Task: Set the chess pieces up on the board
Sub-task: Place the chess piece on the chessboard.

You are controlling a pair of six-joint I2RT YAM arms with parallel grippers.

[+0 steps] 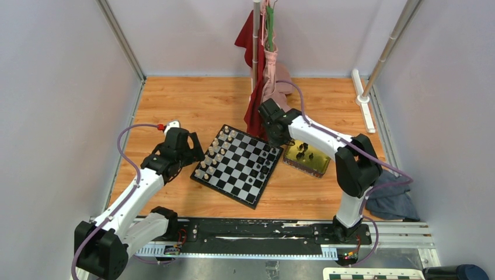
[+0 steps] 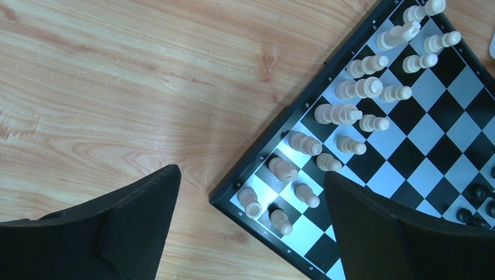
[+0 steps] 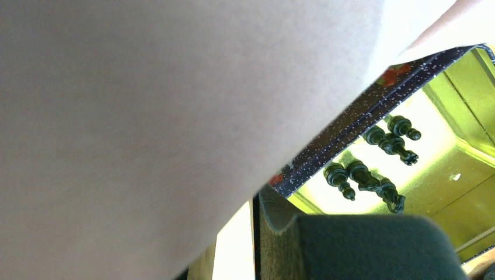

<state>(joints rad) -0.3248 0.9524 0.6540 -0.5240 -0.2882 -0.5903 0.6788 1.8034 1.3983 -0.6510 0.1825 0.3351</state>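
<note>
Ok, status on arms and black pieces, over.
Left gripper open, empty, at board edge by white pieces. Right gripper at tin, jaws unreadable. Black pieces: several in tin, some on board. Cloths hang behind right wrist.

Some black chess pieces [image 2: 478,191] on chequered board [image 1: 238,166]

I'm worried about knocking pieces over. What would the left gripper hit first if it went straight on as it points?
Probably the white pieces at the board's corner: the open left gripper straddles that rim, one finger over the board, the other over bare table. Depth is unclear.
</note>
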